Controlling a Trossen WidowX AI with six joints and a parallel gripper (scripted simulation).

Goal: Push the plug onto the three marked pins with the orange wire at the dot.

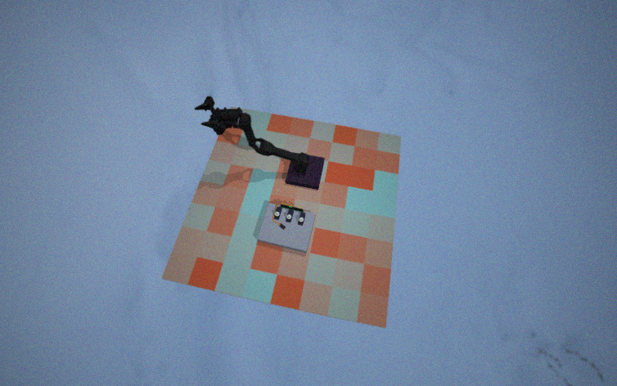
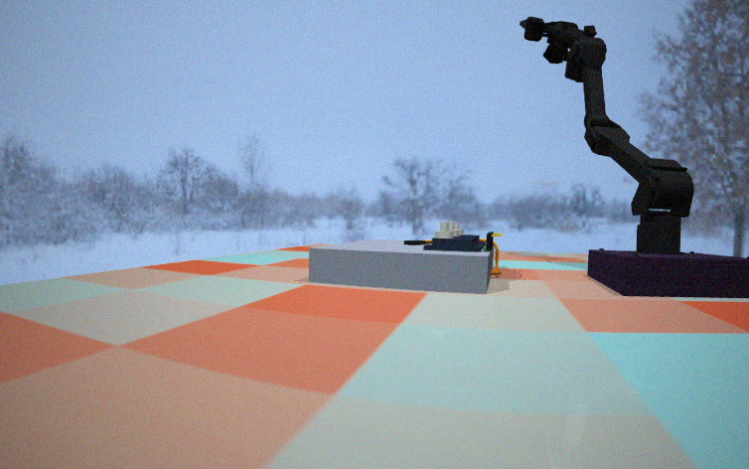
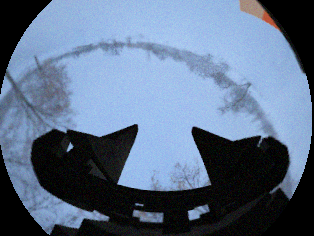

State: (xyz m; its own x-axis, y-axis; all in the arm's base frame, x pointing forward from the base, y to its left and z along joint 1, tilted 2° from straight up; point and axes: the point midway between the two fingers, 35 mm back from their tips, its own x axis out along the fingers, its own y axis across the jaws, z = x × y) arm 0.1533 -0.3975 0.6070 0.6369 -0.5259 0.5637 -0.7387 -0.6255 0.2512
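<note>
My gripper (image 1: 199, 115) (image 3: 165, 128) is open and empty, raised high and far from the holder. The grey holder (image 1: 284, 240) (image 2: 397, 270) carries three dark servos with white round tops. An orange lead (image 1: 273, 219) curves from the leftmost servo in the top view. It ends in a small dark plug (image 1: 282, 226) (image 2: 412, 241), which lies on the holder's top, away from the pin row. A dark strip with a green mark (image 1: 290, 207) runs along the holder's edge facing the arm base. Individual pins, the dot and the plug's holes are too small to tell.
The arm stands on a dark purple base block (image 1: 304, 179) (image 2: 669, 273) near the holder's strip side. More orange wires (image 2: 496, 259) hang down at that edge, between holder and base. The table top (image 1: 291, 291) (image 2: 221, 431) has a coloured checker pattern.
</note>
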